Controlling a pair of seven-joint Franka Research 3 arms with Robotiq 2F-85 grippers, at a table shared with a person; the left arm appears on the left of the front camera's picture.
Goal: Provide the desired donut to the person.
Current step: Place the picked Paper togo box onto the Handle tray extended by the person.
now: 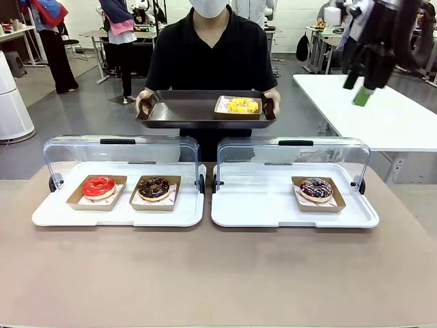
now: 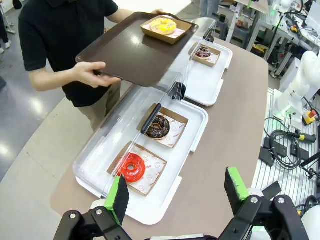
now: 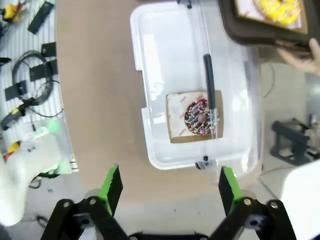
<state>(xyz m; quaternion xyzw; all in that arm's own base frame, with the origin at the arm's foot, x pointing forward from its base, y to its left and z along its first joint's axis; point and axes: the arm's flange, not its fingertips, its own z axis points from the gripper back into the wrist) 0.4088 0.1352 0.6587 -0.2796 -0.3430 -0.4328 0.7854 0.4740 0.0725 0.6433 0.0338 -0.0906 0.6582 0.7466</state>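
Observation:
The person [image 1: 205, 55] stands at the far side and holds a dark tray [image 1: 177, 109] that carries a yellow donut [image 1: 242, 105] in a cardboard box. On the left white tray [image 1: 116, 213] sit a red donut [image 1: 99, 186] and a chocolate donut [image 1: 153, 187]. A sprinkled chocolate donut [image 1: 315, 188] lies on the right white tray [image 1: 273, 213]. The yellow donut, already on the person's tray, seems to be the desired one. My left gripper [image 2: 176, 192] hangs open above the table's near side, short of the red donut [image 2: 131, 167]. My right gripper [image 3: 170, 184] is open high above the sprinkled donut [image 3: 198, 117].
Both white trays have clear hinged lids [image 1: 123, 147] standing open at the back. The brown table [image 1: 218, 273] is bare in front of the trays. A white table [image 1: 382, 113] stands at the right behind my right gripper [image 1: 359, 89].

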